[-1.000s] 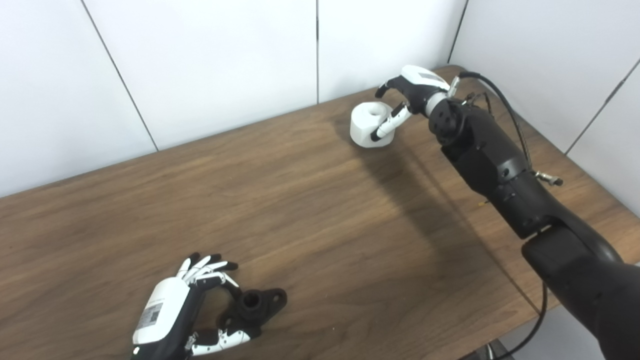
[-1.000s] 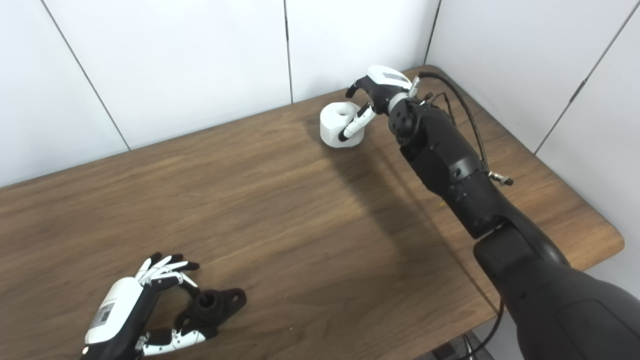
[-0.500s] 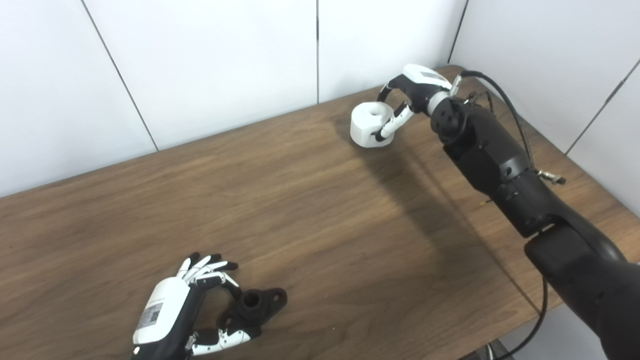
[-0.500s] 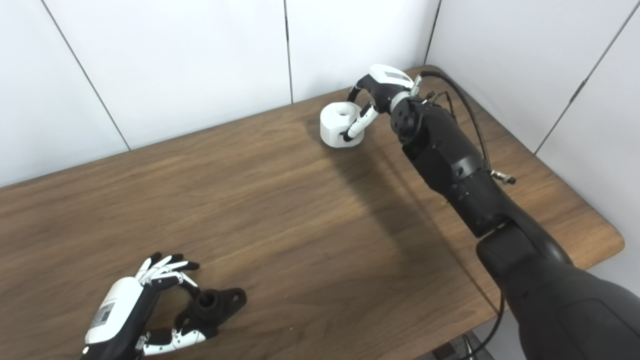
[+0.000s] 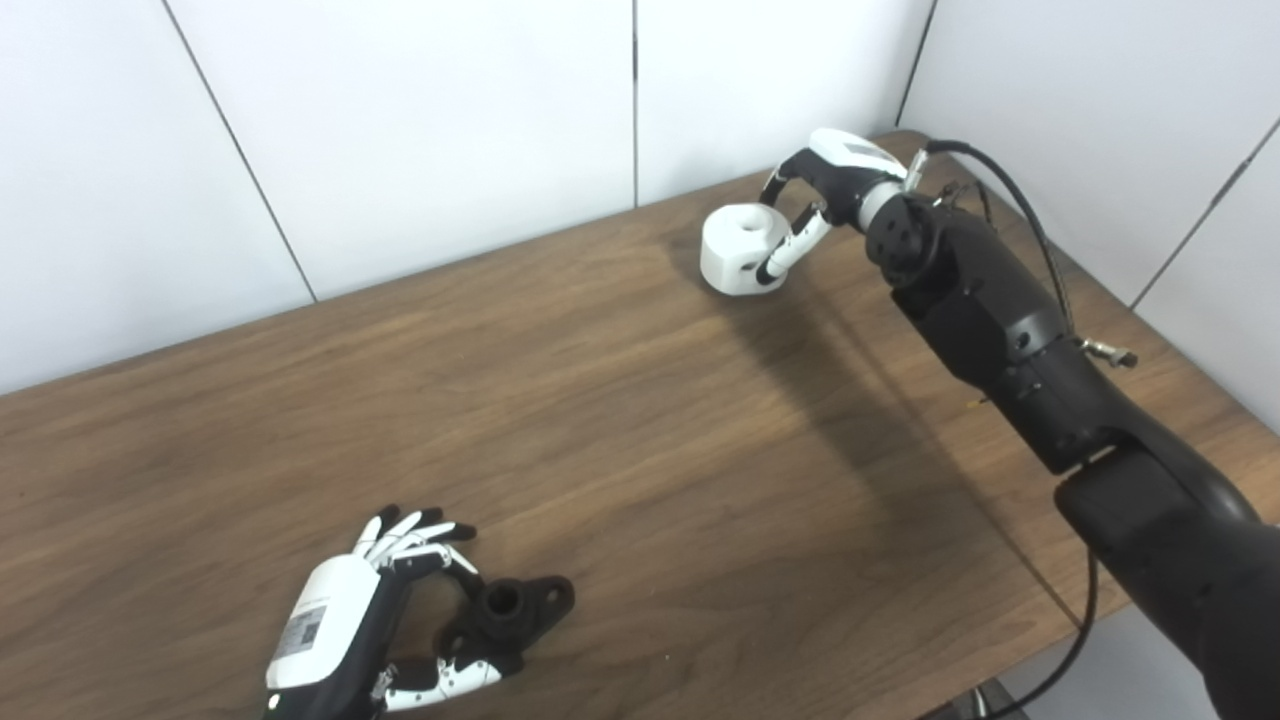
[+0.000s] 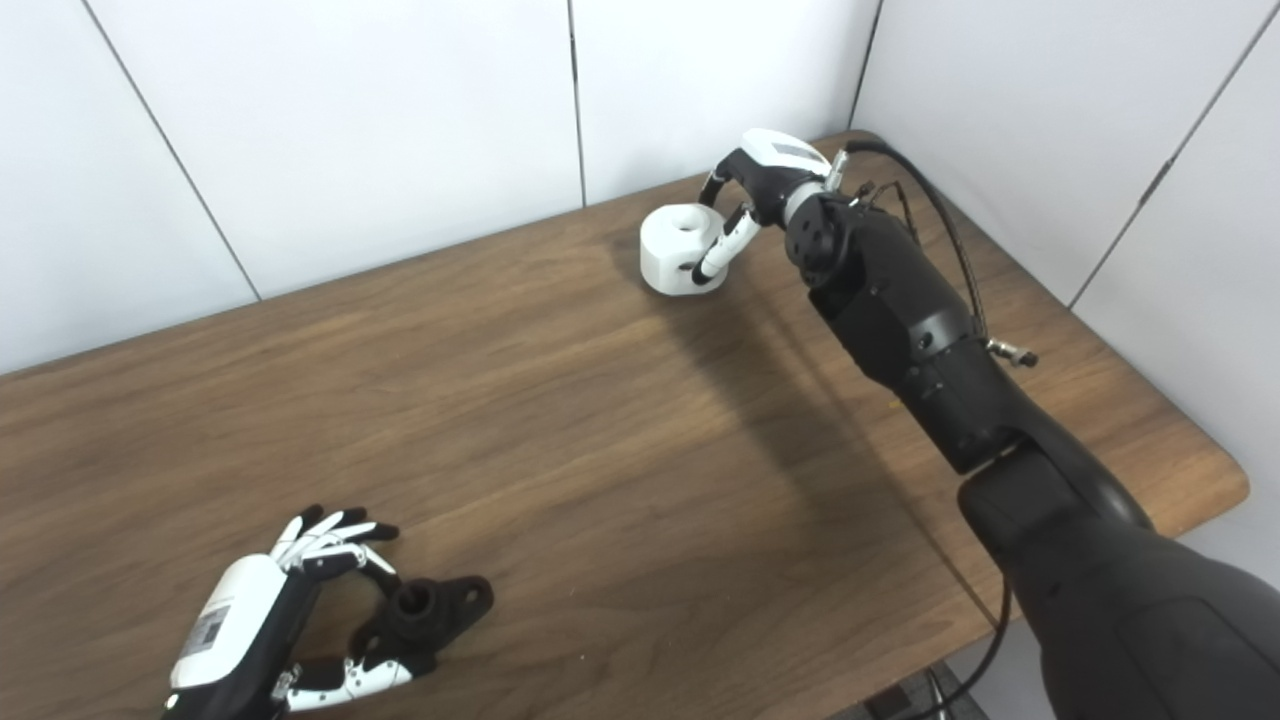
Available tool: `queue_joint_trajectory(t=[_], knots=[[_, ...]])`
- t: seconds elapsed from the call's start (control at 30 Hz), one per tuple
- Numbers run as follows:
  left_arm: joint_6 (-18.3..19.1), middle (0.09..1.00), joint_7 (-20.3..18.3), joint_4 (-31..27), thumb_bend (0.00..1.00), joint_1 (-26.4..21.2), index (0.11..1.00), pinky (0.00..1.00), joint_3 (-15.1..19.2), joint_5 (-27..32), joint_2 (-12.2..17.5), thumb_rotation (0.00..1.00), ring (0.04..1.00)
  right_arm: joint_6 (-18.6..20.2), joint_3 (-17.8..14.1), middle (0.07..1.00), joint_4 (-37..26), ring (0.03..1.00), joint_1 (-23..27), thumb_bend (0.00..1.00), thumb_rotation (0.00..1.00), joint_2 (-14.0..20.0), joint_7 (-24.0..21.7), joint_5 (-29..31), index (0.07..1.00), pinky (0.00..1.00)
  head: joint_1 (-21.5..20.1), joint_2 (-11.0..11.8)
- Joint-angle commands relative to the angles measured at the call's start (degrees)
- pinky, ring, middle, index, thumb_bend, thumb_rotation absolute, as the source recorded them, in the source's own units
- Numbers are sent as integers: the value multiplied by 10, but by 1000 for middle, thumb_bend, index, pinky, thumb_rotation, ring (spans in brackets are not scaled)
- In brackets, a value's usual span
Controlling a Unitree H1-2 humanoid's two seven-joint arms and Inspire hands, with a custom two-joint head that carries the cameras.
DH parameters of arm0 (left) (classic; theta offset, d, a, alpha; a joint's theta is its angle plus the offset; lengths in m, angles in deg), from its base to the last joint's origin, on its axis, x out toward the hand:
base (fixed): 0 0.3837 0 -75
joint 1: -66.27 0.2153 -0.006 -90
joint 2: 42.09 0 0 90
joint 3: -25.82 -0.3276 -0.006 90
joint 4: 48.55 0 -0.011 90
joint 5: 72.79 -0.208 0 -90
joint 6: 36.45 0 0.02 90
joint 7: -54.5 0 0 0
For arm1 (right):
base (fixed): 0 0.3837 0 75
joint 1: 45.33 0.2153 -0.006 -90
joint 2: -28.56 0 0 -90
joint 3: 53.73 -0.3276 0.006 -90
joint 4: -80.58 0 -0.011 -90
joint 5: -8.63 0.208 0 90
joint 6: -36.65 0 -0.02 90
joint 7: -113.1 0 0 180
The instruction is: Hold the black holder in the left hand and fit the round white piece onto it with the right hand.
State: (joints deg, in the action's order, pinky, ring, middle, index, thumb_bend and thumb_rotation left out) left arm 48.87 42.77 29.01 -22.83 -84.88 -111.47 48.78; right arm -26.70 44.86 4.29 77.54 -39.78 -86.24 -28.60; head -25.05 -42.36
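- Your left hand (image 5: 345,610) sits at the near left of the wooden table (image 5: 620,420), low over the surface, with its white back turned up.
- The black holder (image 5: 510,610) lies flat on the table just to the right of that hand, its round socket facing up and a flange ear pointing away to the right.
- The left thumb (image 5: 450,680) reaches under the near side of the holder and touches it, while the fingers (image 5: 415,530) fan out apart on the far side, the index finger curled in with its tip against it. You are holding the holder between thumb and index finger; it rests on the table.
- Your right hand (image 5: 825,185) is stretched out to the far right corner, well apart from the left hand.
- The round white piece (image 5: 740,250) stands on the table directly in front of the right palm, its centre hole facing up.
- The right fingers curl over the piece's top rim and the thumb is at its near side, but you do not have the piece gripped yet. It is still on the table.
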Motion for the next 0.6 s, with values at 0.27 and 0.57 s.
queue_joint_trajectory(t=[0.27,0.57], knots=[[25,792,-25,4,521,6,485,1000,-10,-17,7,48,900,-8,-13,872,-14,963,28,883,182,9,22,11,617,937,3,0],[29,791,-26,1,521,7,485,1000,-10,-16,7,48,899,-20,-12,846,-16,960,25,540,144,11,36,20,492,988,2,-2]])
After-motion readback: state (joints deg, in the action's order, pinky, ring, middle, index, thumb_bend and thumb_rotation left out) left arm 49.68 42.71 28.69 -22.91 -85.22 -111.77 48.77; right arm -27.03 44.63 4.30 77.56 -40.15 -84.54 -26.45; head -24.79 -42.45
